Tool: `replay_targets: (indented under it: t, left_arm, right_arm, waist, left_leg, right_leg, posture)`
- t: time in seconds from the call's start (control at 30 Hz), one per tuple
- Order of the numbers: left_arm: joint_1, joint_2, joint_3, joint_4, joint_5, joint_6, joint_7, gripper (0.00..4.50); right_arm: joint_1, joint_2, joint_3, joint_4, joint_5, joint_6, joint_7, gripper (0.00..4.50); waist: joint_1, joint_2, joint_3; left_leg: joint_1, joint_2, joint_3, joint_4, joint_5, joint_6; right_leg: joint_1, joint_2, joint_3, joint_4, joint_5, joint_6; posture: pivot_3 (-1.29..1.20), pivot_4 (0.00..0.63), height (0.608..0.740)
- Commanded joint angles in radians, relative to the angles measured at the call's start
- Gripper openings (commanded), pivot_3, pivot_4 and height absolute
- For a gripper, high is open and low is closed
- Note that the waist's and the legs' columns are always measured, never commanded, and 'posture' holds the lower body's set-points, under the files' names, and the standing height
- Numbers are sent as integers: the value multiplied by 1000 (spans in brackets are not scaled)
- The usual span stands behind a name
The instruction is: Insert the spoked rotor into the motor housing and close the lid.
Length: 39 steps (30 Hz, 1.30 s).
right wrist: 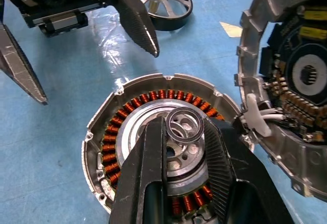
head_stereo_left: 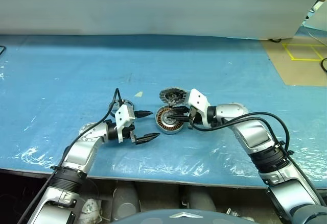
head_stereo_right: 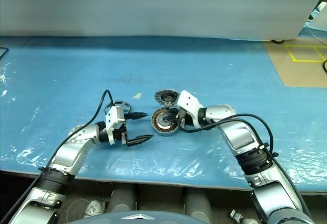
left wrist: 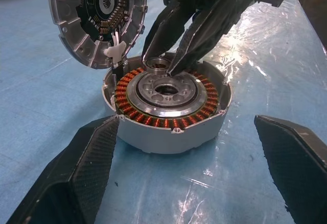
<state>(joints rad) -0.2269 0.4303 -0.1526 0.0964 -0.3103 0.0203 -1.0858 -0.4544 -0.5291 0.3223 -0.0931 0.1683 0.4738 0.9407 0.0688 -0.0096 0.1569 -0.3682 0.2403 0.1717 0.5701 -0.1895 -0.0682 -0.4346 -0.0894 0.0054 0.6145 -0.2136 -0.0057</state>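
The spoked rotor (right wrist: 162,2), dark-rimmed with silvery spokes, is seen lying flat on the blue surface (head_stereo_left: 61,81) behind the left claw (head_stereo_left: 144,126), whose fingers are spread wide; it is not yet inserted. In the motor housing (left wrist: 168,109), copper windings are exposed; over its hub a small ring (right wrist: 185,125) is pinched by the right claw (right wrist: 186,132). The lid (left wrist: 97,17) is propped open.

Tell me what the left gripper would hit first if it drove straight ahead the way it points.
Probably the motor housing: it sits directly between and ahead of the open left gripper, with the right gripper just beyond it.
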Motion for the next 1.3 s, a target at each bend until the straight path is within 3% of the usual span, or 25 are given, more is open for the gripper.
replay_targets:
  t: [0.03, 1.27, 1.3]
  left_arm:
    - [-8, 1, 9, -32, -7, -6, 2, 4500]
    - [1, 4, 8, -37, -4, -6, 17, 4500]
    - [-1, 4, 7, -35, -4, -6, 16, 4500]
  right_arm:
    - [-8, 0, 0, -21, -3, -16, 12, 649]
    - [15, 2, 30, 31, -66, -58, 30, 649]
    - [18, 1, 30, 30, -66, -58, 29, 999]
  waist:
    - [0, 0, 0]
    - [0, 0, 0]
    - [0, 0, 0]
  left_leg:
    - [0, 0, 0, 0, 0, 0]
    - [1, 0, 0, 1, 0, 0]
    - [1, 0, 0, 1, 0, 0]
  right_leg:
    - [0, 0, 0, 0, 0, 0]
    - [0, 0, 0, 2, 0, 0]
    - [0, 0, 0, 2, 0, 0]
  posture:
    - [0, 150, 740]
    - [0, 150, 740]
    - [0, 150, 740]
